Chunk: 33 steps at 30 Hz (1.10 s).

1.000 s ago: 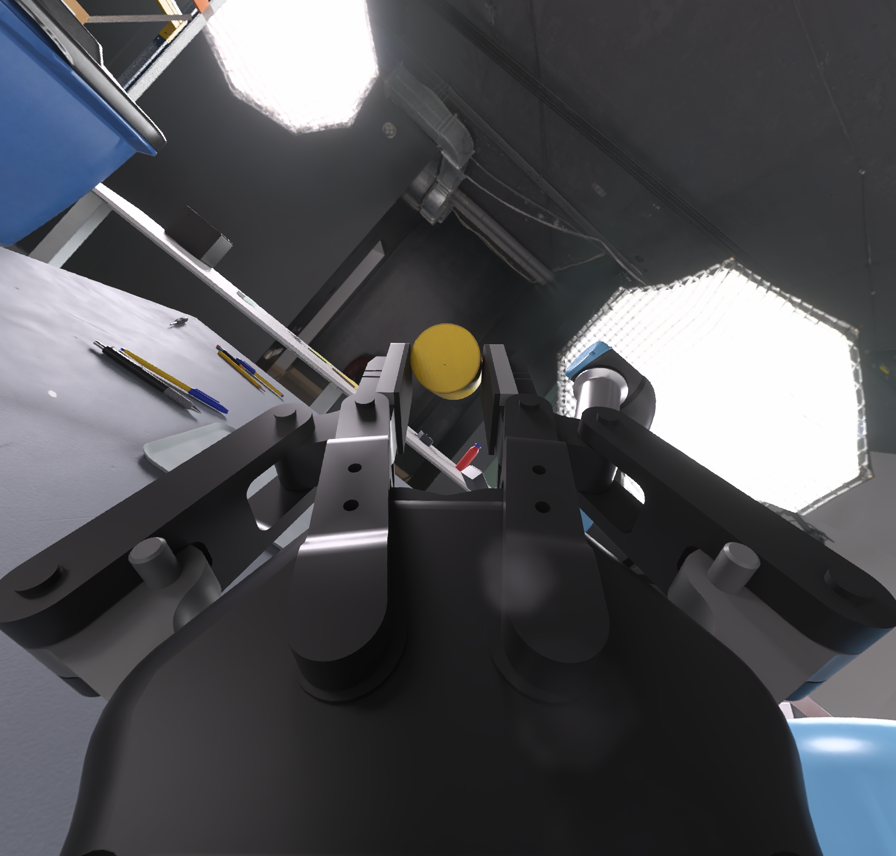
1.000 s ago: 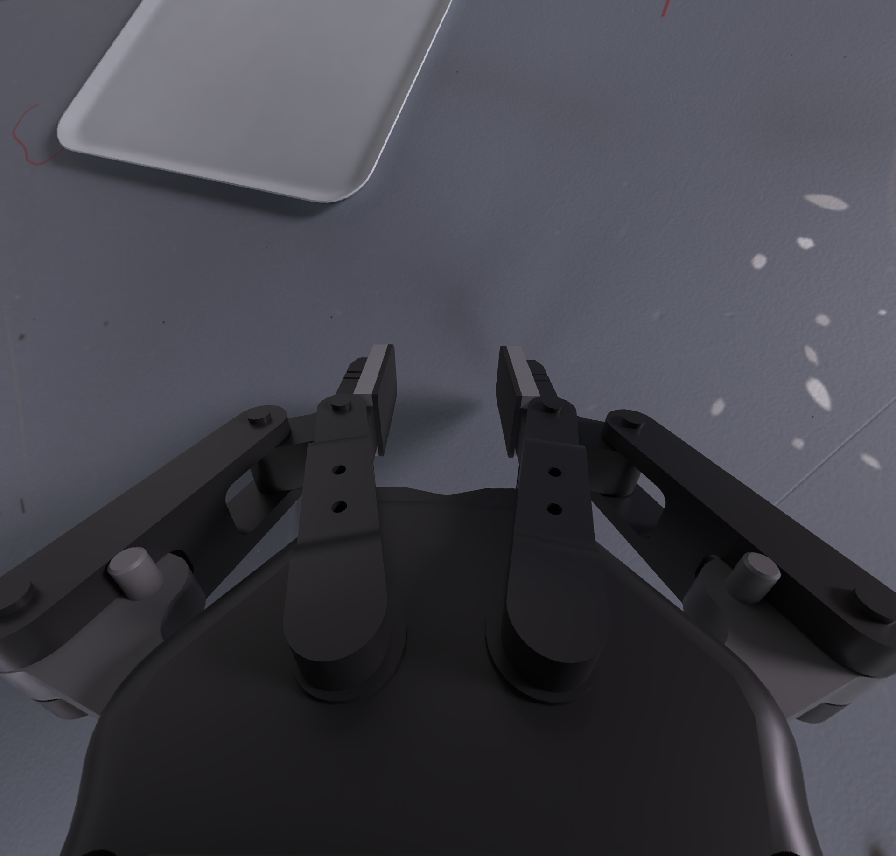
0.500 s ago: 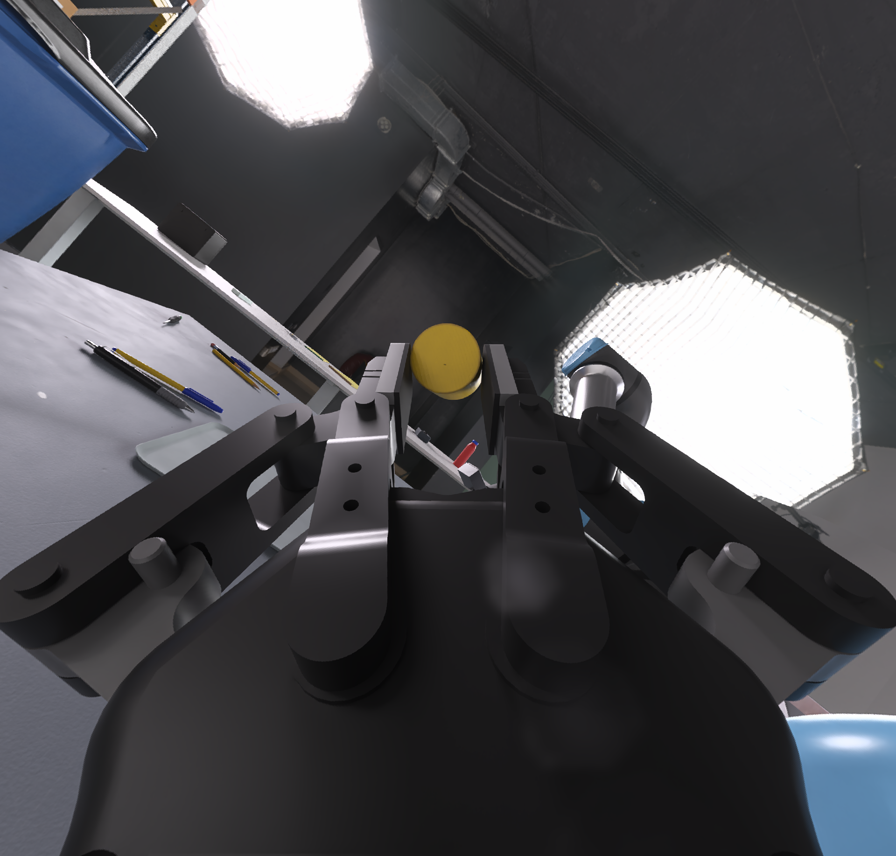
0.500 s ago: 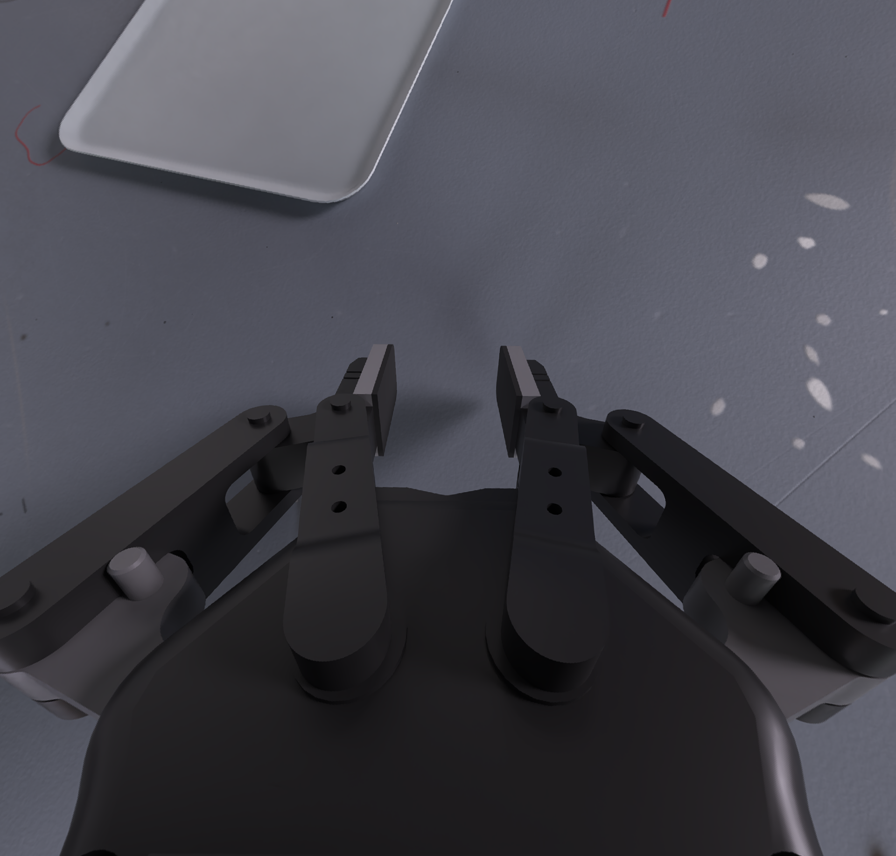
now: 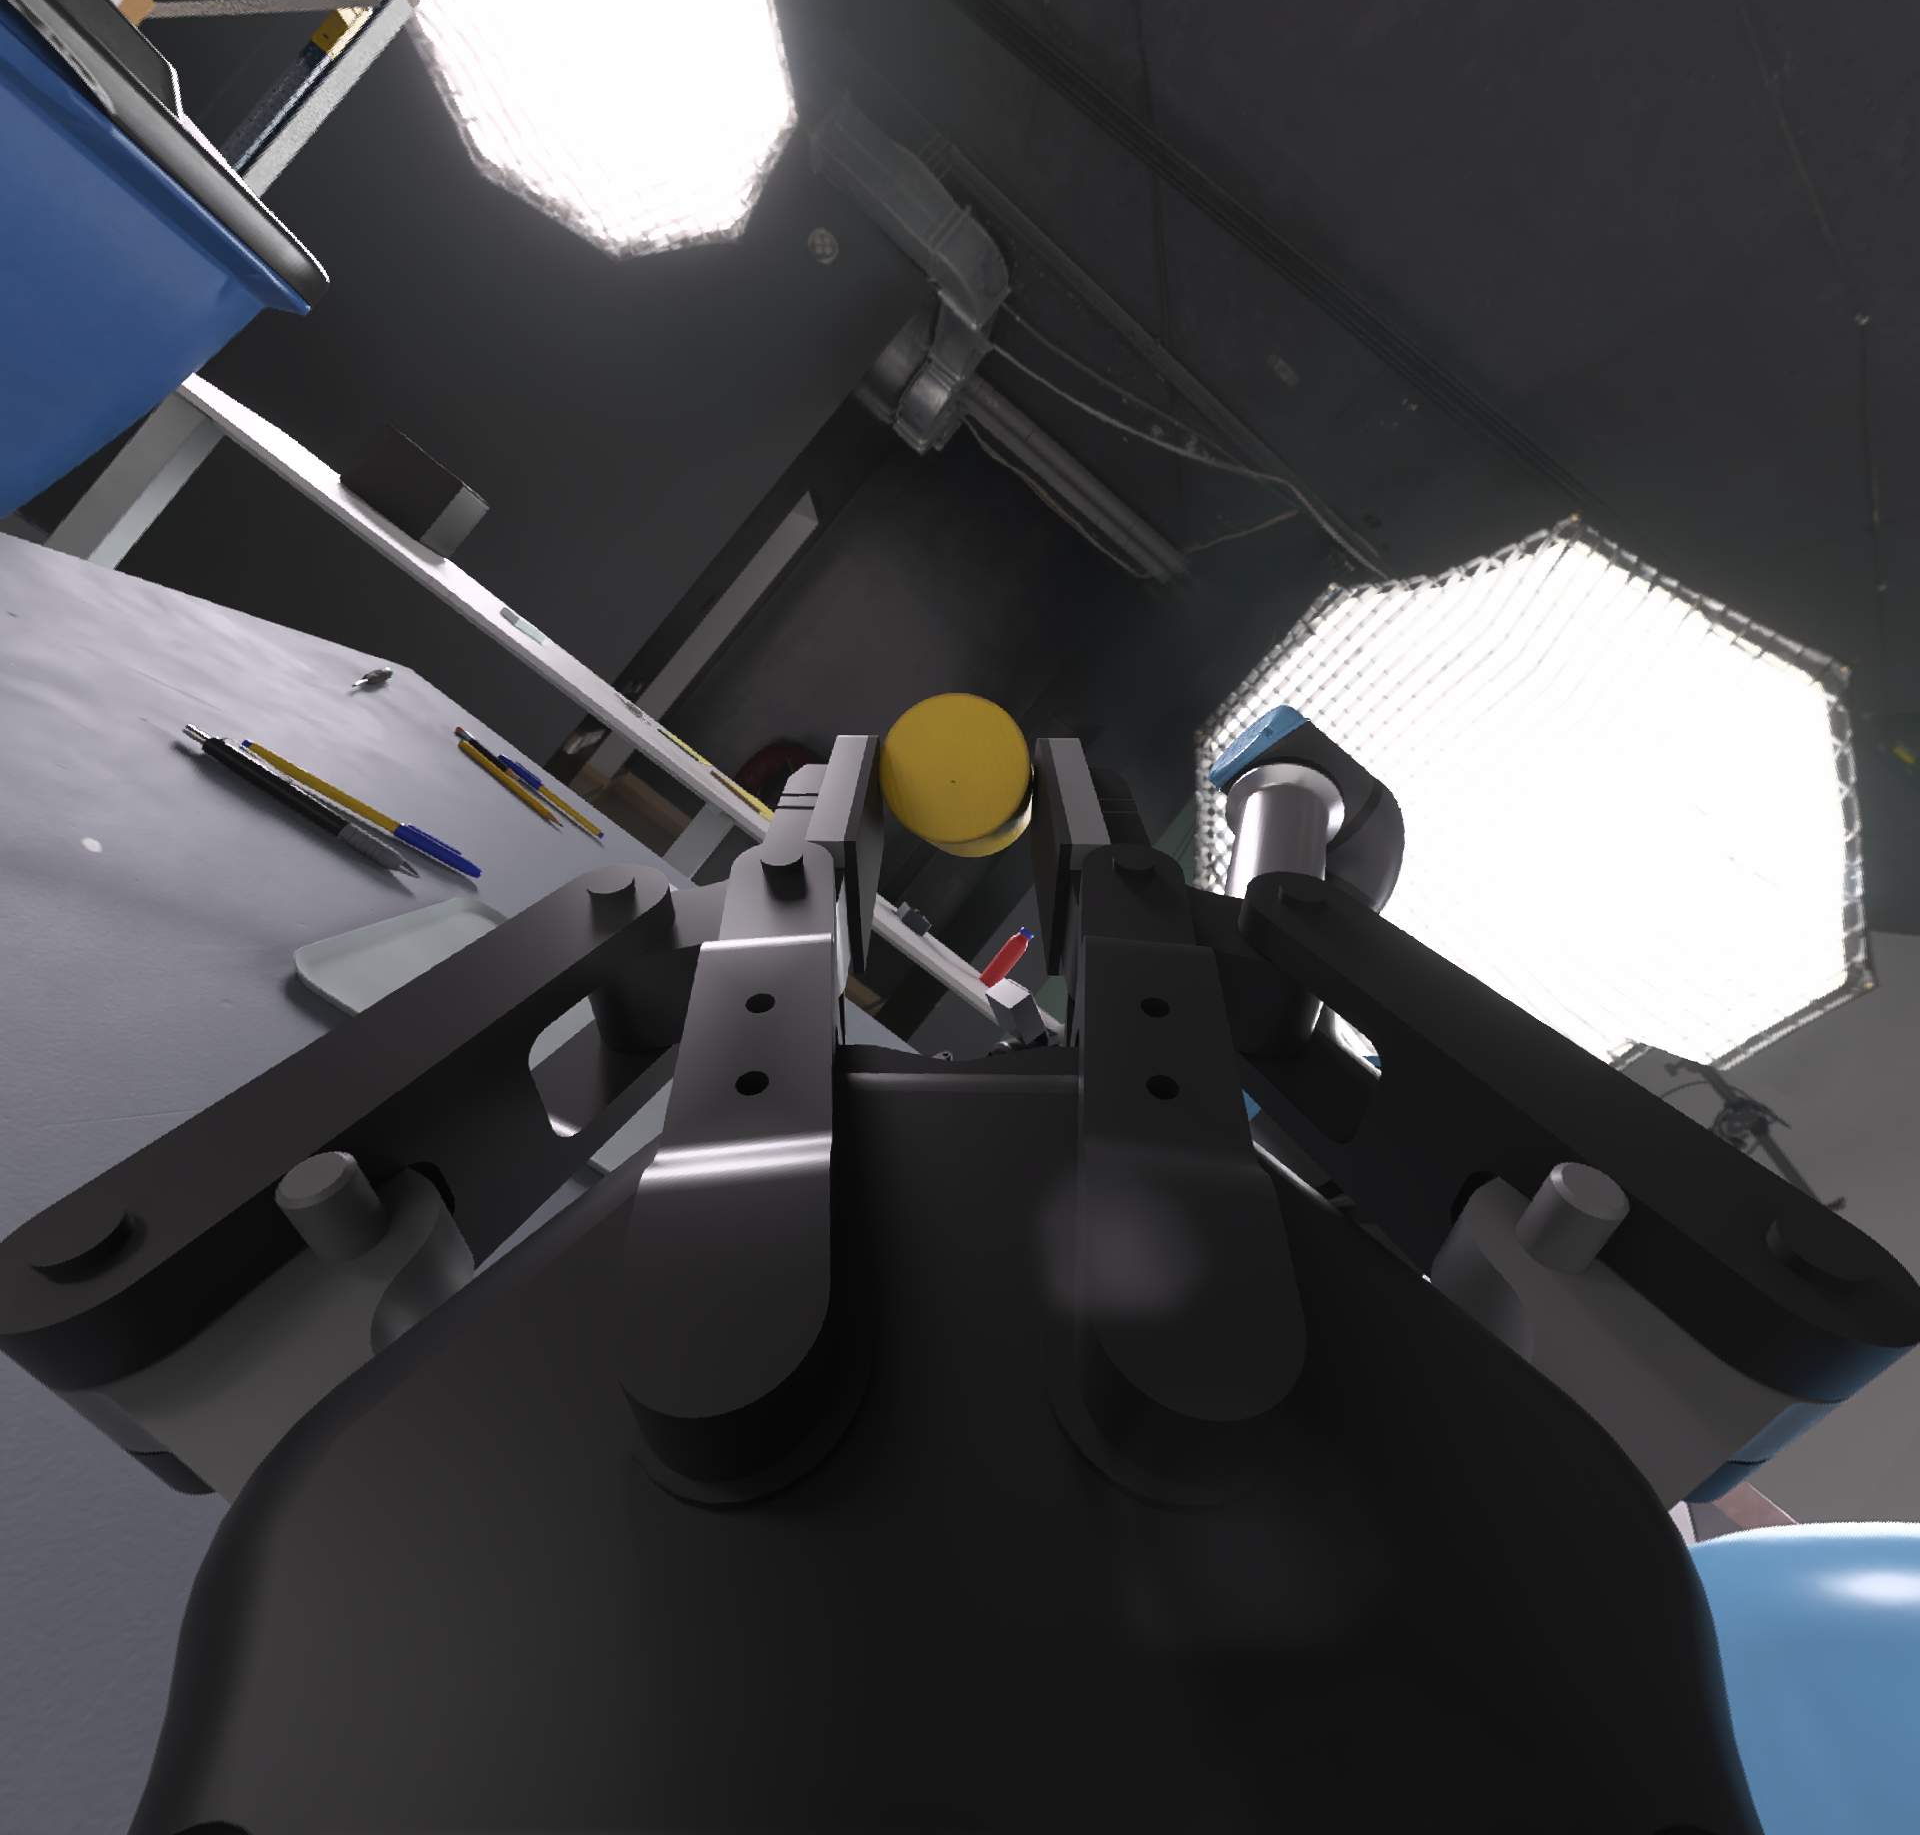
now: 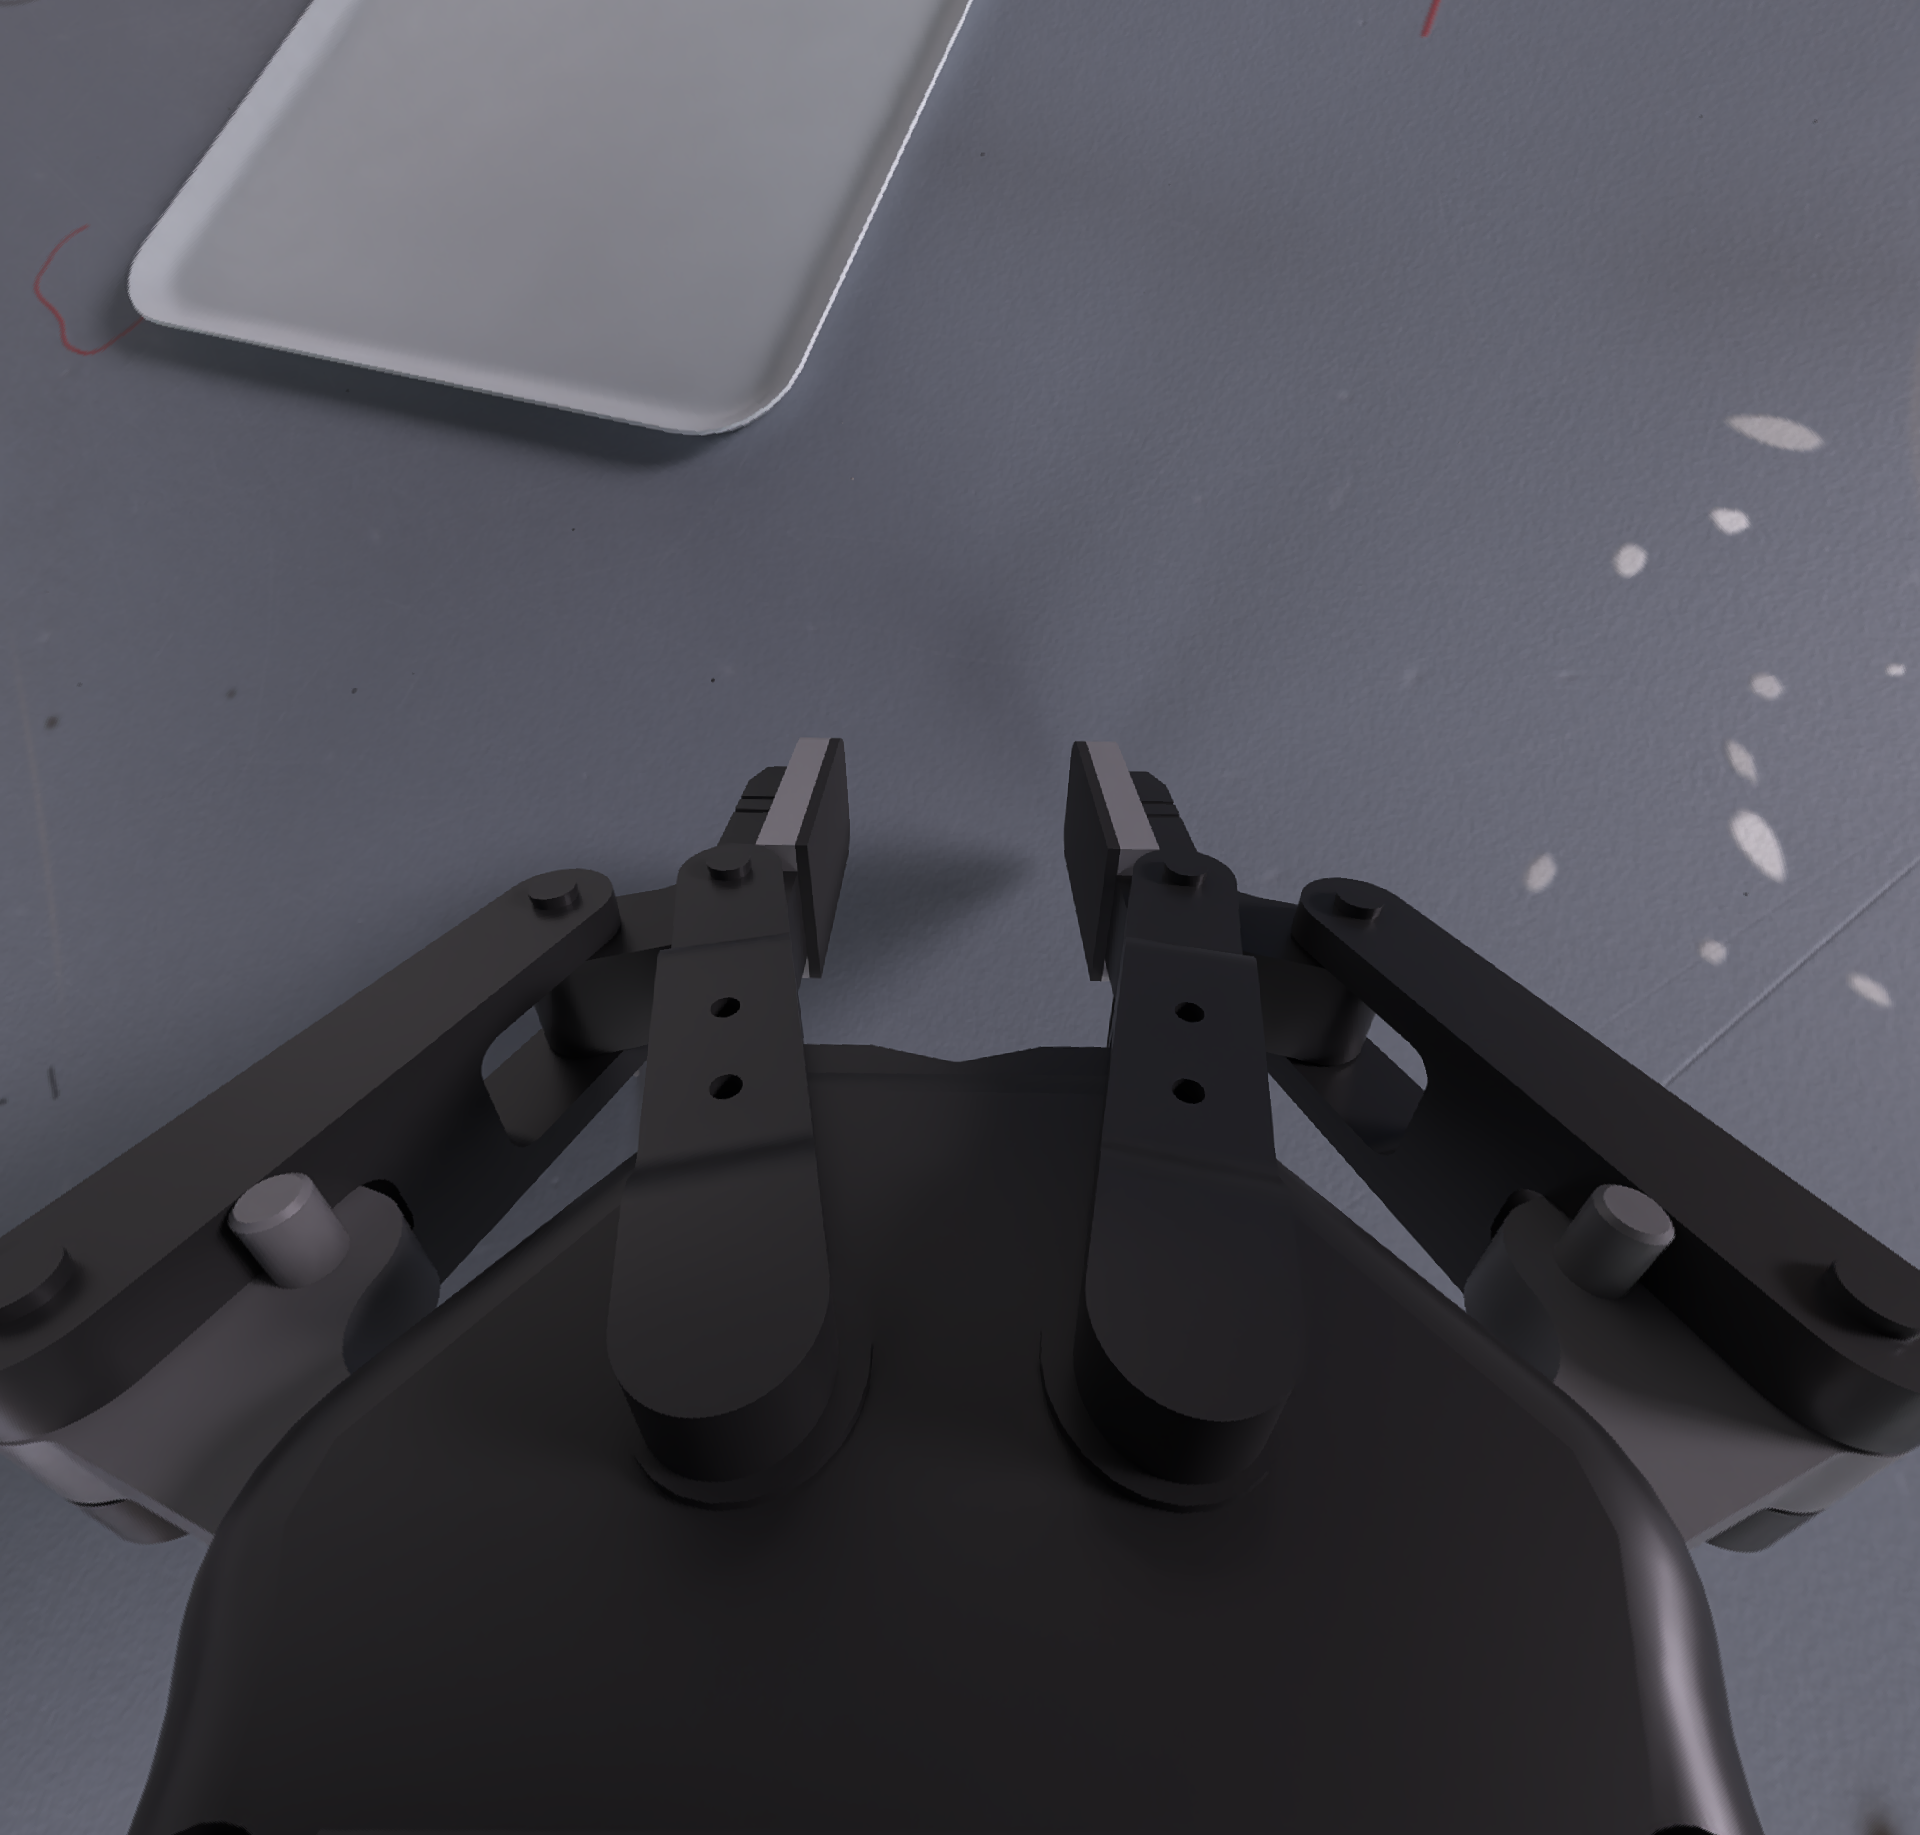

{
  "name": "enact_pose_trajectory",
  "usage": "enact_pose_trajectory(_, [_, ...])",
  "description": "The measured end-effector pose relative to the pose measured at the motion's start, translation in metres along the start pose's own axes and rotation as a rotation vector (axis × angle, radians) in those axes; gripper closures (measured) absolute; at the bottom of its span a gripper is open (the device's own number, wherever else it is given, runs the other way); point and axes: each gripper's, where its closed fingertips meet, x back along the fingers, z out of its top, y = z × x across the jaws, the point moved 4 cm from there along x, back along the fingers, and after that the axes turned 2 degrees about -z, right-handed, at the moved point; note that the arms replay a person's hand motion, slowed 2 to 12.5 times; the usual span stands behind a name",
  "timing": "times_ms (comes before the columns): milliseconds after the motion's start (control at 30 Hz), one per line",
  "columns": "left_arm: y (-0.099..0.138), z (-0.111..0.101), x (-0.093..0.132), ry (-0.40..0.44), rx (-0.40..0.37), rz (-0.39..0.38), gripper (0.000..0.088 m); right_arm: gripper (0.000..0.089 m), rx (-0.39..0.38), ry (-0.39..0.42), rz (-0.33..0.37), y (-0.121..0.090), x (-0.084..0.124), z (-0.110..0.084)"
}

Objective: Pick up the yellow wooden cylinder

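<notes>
In the left wrist view my left gripper (image 5: 956, 798) is shut on the yellow wooden cylinder (image 5: 954, 773), held between the two pads with its flat round end facing the camera. The gripper is tilted up and well above the grey table (image 5: 125, 954). In the right wrist view my right gripper (image 6: 956, 829) is open and empty, pointing down just above the grey table (image 6: 1351, 435). The cylinder does not show in the right wrist view.
A white tray (image 5: 390, 951) lies on the table left of the left gripper; it also shows in the right wrist view (image 6: 561, 164). Several pens (image 5: 332, 819) lie farther left. The other arm's elbow (image 5: 1299, 819) is at right. A blue bin (image 5: 94, 258) stands at top left.
The left gripper has tilted a little further with the cylinder, so the table and pens slid slightly left and up in its view. The right gripper has barely moved.
</notes>
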Motion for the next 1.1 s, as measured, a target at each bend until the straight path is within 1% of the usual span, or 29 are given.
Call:
enact_pose_trajectory(300, [0.002,-0.003,-0.002,-0.060,-0.042,0.051,0.0620,0.0511,0.000,0.000,0.001,0.000,0.000,0.000])
enact_pose_trajectory(533, [0.001,-0.010,-0.002,-0.148,-0.086,0.129,0.0620,0.0510,0.000,0.001,0.002,0.000,0.000,0.000])
enact_pose_trajectory(667, [0.002,-0.014,-0.003,-0.205,-0.131,0.174,0.0620,0.0510,0.000,0.001,0.003,0.000,0.000,0.000])
enact_pose_trajectory(800, [0.001,-0.019,-0.002,-0.273,-0.185,0.246,0.0620,0.0510,-0.001,0.001,0.003,0.000,0.000,0.000])
enact_pose_trajectory(1100, [-0.008,-0.032,0.006,-0.485,-0.346,0.468,0.0620,0.0514,-0.003,0.001,0.003,0.000,0.000,0.000])
